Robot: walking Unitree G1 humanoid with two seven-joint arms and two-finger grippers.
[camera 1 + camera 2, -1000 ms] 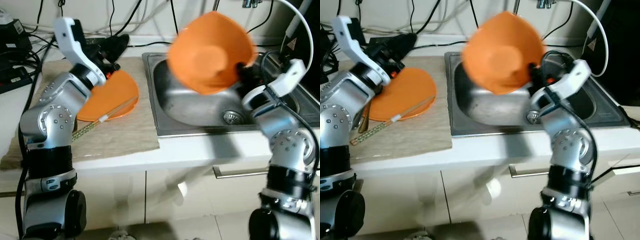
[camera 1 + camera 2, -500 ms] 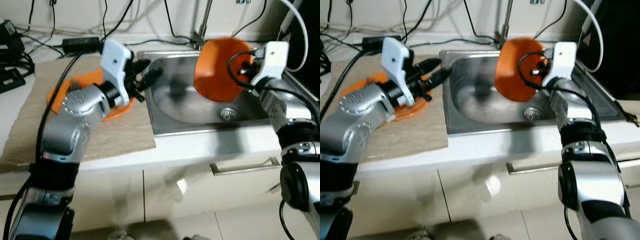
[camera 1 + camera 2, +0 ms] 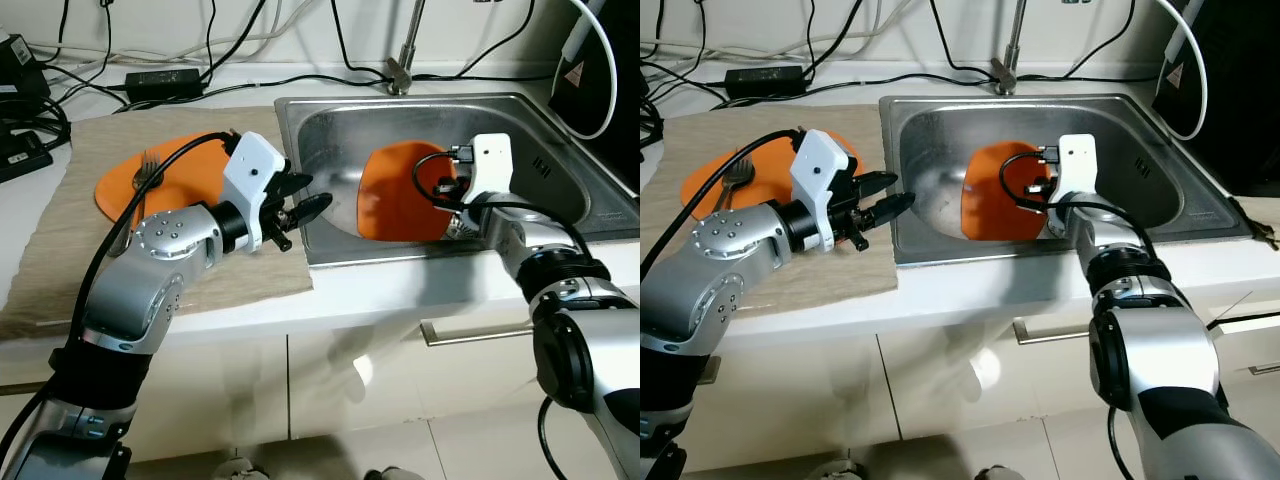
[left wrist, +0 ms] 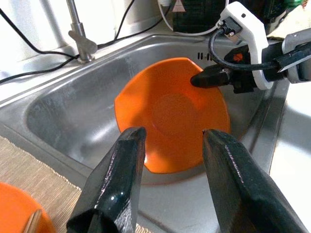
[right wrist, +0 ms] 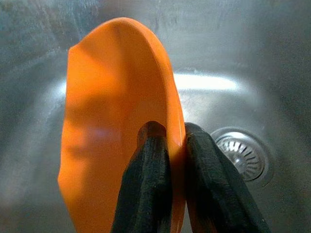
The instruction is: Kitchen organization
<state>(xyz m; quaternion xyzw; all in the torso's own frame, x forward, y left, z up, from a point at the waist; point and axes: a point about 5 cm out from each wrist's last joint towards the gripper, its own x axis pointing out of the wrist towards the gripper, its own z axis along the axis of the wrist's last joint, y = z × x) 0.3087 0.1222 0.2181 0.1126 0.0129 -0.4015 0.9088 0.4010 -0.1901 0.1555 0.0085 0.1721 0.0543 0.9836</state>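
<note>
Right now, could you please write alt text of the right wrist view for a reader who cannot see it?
The right gripper pinches the rim of an orange plate between its two black fingers, holding it on edge inside a steel sink. The sink's drain lies just beyond the fingers.

Even, fairly bright daylight-like light fills the head views, which are sharp with no motion blur. The steel sink [image 3: 520, 120] carries soft glare on its walls. A shadow falls on the cupboard fronts below the table [image 3: 380, 295]. In the right wrist view the black fingers [image 5: 150, 179] look soft, close to the lens.
</note>
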